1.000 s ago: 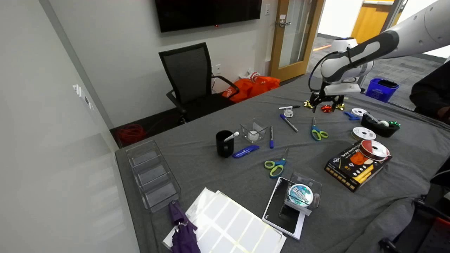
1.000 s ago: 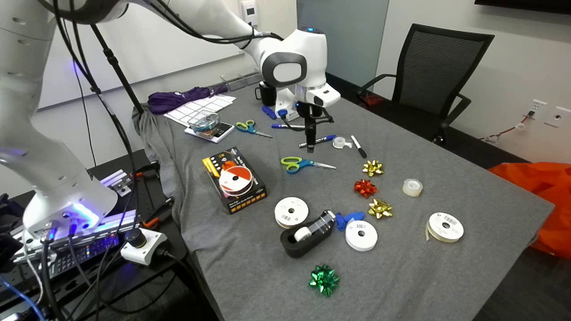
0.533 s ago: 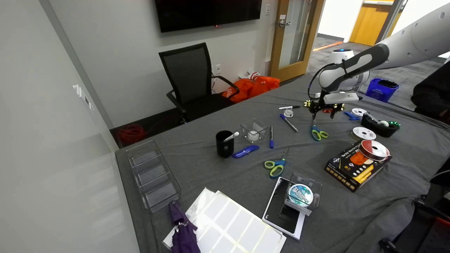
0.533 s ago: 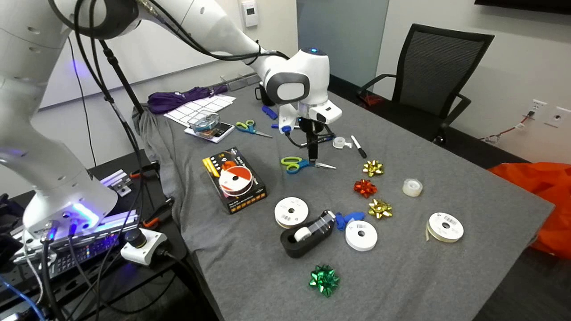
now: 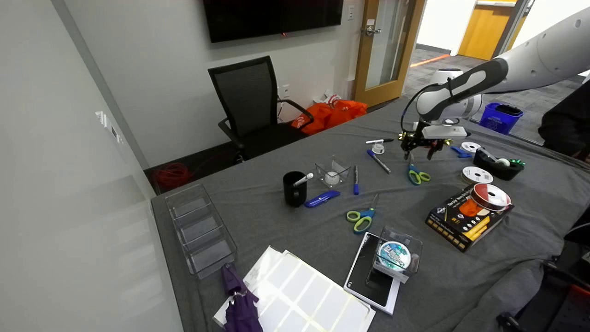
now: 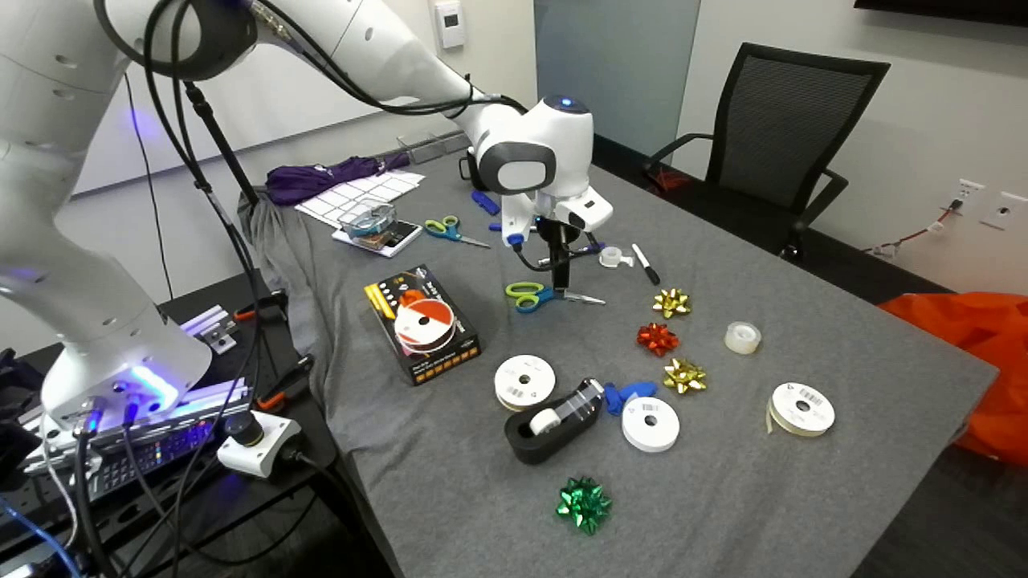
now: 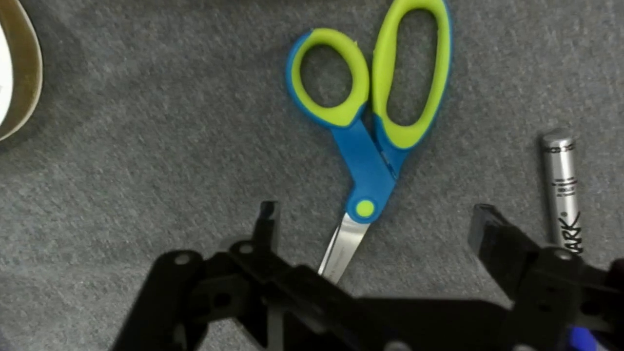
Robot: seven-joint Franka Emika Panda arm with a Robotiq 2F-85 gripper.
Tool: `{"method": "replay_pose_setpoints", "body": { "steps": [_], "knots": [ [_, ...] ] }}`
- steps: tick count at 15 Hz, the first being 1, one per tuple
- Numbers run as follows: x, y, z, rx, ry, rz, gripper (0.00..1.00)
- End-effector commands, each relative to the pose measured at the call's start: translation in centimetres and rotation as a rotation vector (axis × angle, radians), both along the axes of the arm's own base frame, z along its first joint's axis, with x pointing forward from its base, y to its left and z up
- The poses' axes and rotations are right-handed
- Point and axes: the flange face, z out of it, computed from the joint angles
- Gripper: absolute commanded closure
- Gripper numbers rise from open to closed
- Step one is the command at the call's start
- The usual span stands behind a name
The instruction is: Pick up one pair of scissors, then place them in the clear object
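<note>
A pair of scissors with green and blue handles [image 7: 365, 161] lies flat on the grey cloth, also in both exterior views [image 5: 417, 176] [image 6: 536, 299]. My gripper [image 7: 376, 207] is open and empty; its fingers are apart on either side of the scissors around the pivot and blades. The blade tips are hidden behind the gripper in the wrist view. The gripper [image 5: 418, 158] is low over these scissors [image 6: 560, 282]. A second pair of scissors [image 5: 363, 219] lies farther along. The clear organiser box [image 5: 201, 227] with several compartments stands at the table's far end, also faintly visible in an exterior view [image 6: 434, 148].
A black mug [image 5: 295, 193], a small clear dish [image 5: 333, 171], a blue cutter [image 5: 322, 198] and markers [image 5: 379, 161] lie between. White sheets [image 5: 299, 295] and a purple umbrella [image 5: 240, 304] lie beside the organiser. A black box [image 6: 422, 321] with a ribbon roll stands nearby.
My gripper has come down over the nearer scissors, mostly in the earlier half second, then shifted slightly. It stays open. The scissors have not moved.
</note>
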Motion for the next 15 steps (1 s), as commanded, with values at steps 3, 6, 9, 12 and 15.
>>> {"method": "replay_pose_setpoints", "body": {
  "steps": [3, 6, 9, 12, 15],
  "knots": [
    [0.9, -0.4, -2.1, -0.012, -0.052, 0.0, 0.0],
    [0.9, -0.3, -2.7, -0.012, -0.051, -0.006, 0.33],
    [1.0, -0.4, -3.1, -0.016, -0.051, -0.005, 0.47],
    [1.0, -0.4, -3.2, -0.023, -0.057, -0.005, 0.65],
    [1.0, -0.4, -3.6, -0.036, -0.068, -0.004, 0.37]
  ]
}}
